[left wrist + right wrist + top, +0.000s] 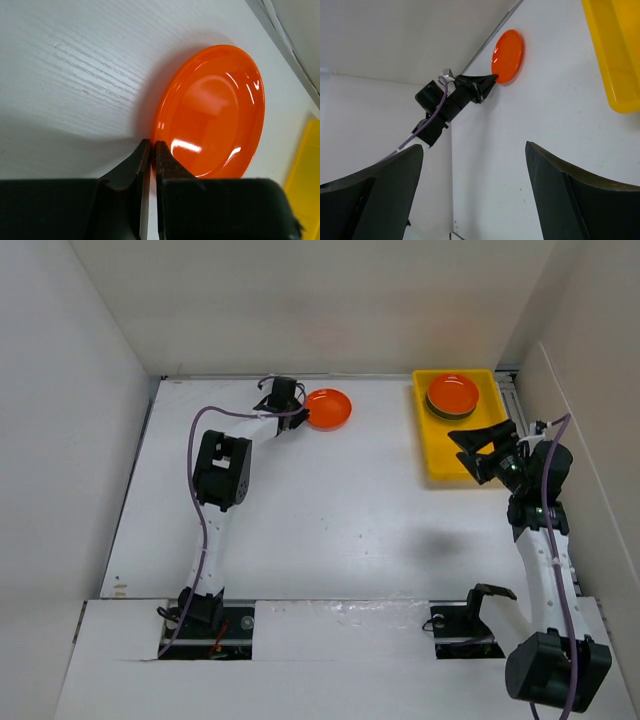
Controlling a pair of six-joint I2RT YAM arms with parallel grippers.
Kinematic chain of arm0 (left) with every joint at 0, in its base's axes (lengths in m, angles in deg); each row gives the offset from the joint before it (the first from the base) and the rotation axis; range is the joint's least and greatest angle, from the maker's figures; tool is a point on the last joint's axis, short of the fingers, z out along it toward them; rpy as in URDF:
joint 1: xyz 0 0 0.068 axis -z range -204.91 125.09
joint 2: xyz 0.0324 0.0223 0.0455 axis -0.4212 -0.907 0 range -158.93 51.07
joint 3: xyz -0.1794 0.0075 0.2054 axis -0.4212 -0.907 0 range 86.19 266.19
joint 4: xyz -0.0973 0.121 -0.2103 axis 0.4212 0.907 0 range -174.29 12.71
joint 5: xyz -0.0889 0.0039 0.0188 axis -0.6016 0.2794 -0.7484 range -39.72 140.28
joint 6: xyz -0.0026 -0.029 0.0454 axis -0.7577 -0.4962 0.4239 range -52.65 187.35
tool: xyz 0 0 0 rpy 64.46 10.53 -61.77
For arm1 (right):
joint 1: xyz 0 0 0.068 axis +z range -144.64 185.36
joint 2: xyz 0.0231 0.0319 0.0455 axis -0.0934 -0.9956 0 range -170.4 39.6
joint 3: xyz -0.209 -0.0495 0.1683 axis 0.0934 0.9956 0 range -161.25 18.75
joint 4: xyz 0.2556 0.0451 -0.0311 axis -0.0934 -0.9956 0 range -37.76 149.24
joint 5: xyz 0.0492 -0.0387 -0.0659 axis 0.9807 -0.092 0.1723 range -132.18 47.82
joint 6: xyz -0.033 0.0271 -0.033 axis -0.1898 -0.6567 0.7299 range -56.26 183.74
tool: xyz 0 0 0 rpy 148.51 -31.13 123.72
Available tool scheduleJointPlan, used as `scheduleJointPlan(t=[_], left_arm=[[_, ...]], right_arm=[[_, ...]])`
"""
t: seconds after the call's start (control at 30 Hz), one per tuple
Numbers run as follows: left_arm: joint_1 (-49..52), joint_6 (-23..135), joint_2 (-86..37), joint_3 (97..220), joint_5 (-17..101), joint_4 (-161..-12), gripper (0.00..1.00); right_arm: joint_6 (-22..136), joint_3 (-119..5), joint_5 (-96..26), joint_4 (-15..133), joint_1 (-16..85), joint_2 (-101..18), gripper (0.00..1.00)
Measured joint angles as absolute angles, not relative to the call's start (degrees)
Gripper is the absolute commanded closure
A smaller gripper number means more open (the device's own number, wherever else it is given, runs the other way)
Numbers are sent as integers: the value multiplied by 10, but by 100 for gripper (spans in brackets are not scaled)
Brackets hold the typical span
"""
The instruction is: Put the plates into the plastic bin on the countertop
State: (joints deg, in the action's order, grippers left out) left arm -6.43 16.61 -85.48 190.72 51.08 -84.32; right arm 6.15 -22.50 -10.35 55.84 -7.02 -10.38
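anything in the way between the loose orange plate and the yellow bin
Nothing lies on the countertop between the loose orange plate and the yellow bin. The right pincer, open, hangs over the bin's near end.

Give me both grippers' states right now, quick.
Left gripper: jaws shut on the rim of the orange plate on the counter.
Right gripper: jaws open, holding nothing.

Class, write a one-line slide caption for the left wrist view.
Left gripper pinching the rim of an orange plate on the white countertop, yellow bin edge at right.
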Motion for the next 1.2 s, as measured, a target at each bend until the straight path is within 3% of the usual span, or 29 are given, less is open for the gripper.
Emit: scheduleJointPlan(t=[0.27,0.5,0.73,1.0,1.13,1.17,1.2], left_arm=[[-66,172,-816,1853,503,-856,100],[-55,233,-611,1675,473,-849,100],[3,261,-391,1499,335,-921,100],[8,255,-293,1400,246,-937,100],[7,253,-249,1397,237,-933,100],[7,253,-241,1397,238,-933,100],[7,252,-236,1397,238,-933,100]], right_arm=[[84,-236,-53,558,-70,-143,12],[126,-277,-36,563,-5,-214,11],[182,-353,-58,577,123,-317,11],[206,-368,-149,585,201,-412,12],[206,-365,-160,603,215,-417,48],[206,-365,-156,611,220,-418,76],[206,-365,-149,621,226,-419,91]])
